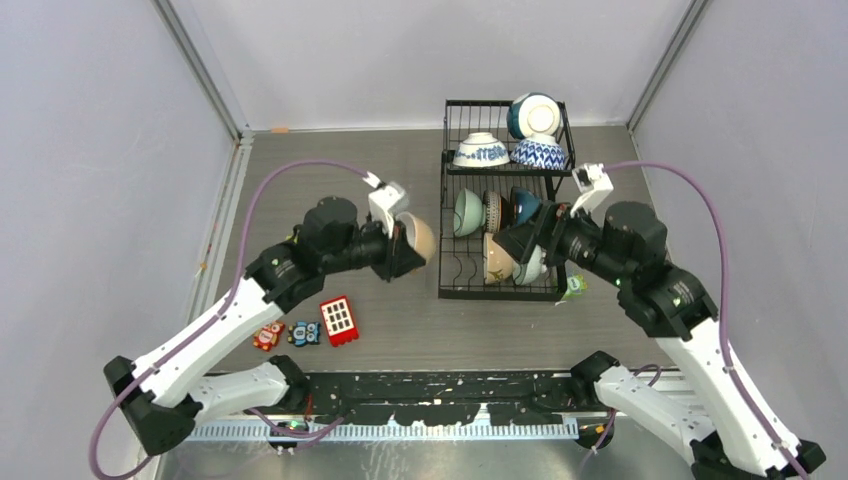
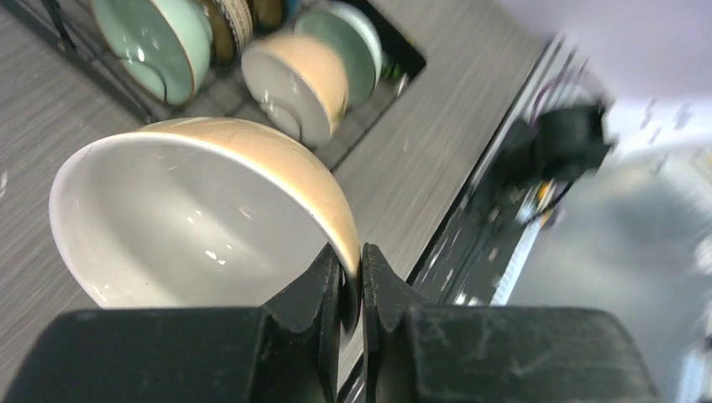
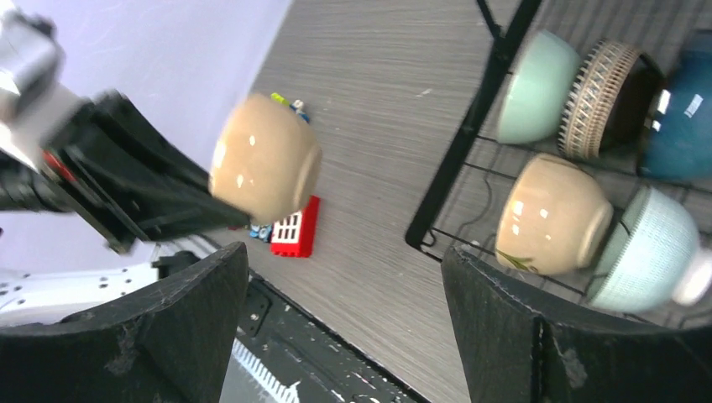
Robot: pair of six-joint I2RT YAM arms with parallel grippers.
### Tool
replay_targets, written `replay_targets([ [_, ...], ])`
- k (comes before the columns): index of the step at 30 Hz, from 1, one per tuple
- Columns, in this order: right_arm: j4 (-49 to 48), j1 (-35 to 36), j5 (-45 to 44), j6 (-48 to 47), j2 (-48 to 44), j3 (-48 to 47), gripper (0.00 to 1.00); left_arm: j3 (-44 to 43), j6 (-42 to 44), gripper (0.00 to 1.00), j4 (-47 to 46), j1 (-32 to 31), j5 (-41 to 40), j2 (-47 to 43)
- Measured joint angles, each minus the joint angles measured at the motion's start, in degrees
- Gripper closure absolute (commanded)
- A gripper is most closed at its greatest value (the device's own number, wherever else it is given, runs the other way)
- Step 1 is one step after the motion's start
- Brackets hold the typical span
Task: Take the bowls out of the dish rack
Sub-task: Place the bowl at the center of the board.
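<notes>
My left gripper (image 1: 402,248) is shut on the rim of a cream bowl (image 1: 420,238) and holds it on its side above the table, left of the black wire dish rack (image 1: 447,190). In the left wrist view the fingers pinch the bowl (image 2: 201,210) at its rim. My right gripper (image 1: 520,245) is open and empty at the rack's lower tier, beside another cream bowl (image 3: 550,214) and a pale green bowl (image 3: 655,252). Behind them stand a pale green bowl (image 1: 466,212), a brown one (image 1: 492,212) and a dark teal one (image 1: 524,205). Two blue-and-white bowls (image 1: 480,150) and a dark teal one sit on the upper basket.
A red toy block (image 1: 338,320) and two small colourful blocks (image 1: 285,334) lie on the table near the left arm. A small green item (image 1: 574,287) lies by the rack's near right corner. Grey walls enclose the table on three sides.
</notes>
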State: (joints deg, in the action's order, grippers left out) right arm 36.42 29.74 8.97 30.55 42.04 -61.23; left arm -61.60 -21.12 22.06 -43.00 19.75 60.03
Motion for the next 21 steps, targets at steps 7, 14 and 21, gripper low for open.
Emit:
replay_targets([
  [7, 8.46, 6.91, 1.36, -4.15, 15.45, -17.57, 0.12, 2.62, 20.57, 1.0, 15.8, -14.34, -11.65, -8.52],
  [14, 17.09, 17.05, -4.28, -8.7, 30.4, -28.06, 0.12, 3.45, 36.7, 1.0, 22.71, -22.47, -19.3, -12.92],
  [21, 23.58, 21.81, -7.93, -11.15, 38.86, -34.88, 0.14, 3.45, 48.22, 1.0, 28.26, -30.56, -26.34, -10.43],
])
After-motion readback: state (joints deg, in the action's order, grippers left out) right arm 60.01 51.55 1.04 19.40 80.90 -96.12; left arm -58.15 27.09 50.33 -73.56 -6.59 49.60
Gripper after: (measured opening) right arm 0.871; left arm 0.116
